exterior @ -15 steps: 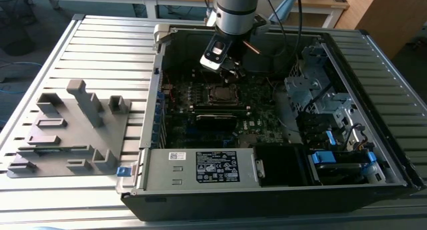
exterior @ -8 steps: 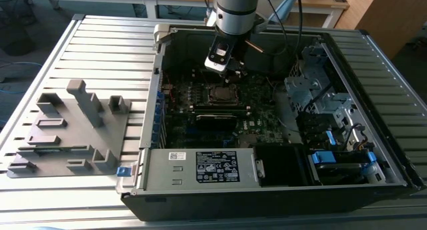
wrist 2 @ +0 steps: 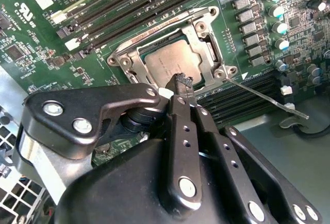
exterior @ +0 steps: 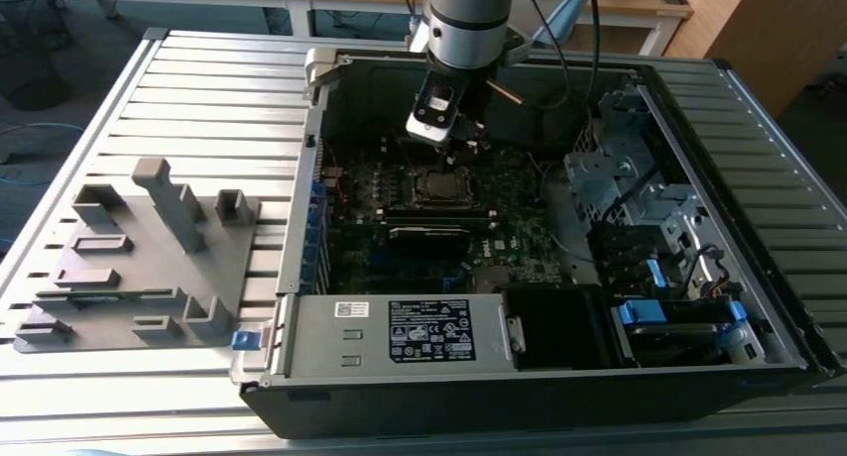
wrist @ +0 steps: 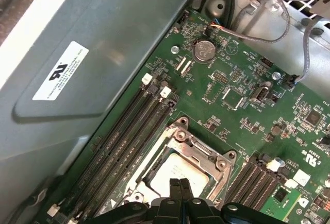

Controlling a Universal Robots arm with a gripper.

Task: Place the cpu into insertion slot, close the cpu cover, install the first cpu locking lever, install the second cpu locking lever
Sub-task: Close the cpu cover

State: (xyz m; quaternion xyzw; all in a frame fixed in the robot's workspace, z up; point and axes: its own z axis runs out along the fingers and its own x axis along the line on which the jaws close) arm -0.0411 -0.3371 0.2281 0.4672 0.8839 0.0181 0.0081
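Silver cpu (wrist 2: 170, 64) beneath flat cpu cover (wrist 2: 154, 34)

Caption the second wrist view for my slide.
Gripper over the cpu, seated under its lowered cover; one lever loose.

Grey moulded fixture (exterior: 133, 268) on slatted metal table (exterior: 198, 79), just beside open computer case (exterior: 530, 401); round coin battery (wrist: 203, 50) inside.

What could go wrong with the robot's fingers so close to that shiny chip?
1. The gripper has its tips pinched together right over the cpu. A push too low might scratch its metal top.
2. One thin locking lever sticks out loose past the corner of the cpu cover. The tips might slip off it or bend it.
3. Memory slots lie right beside the cover, so a sideways slip might bump them.
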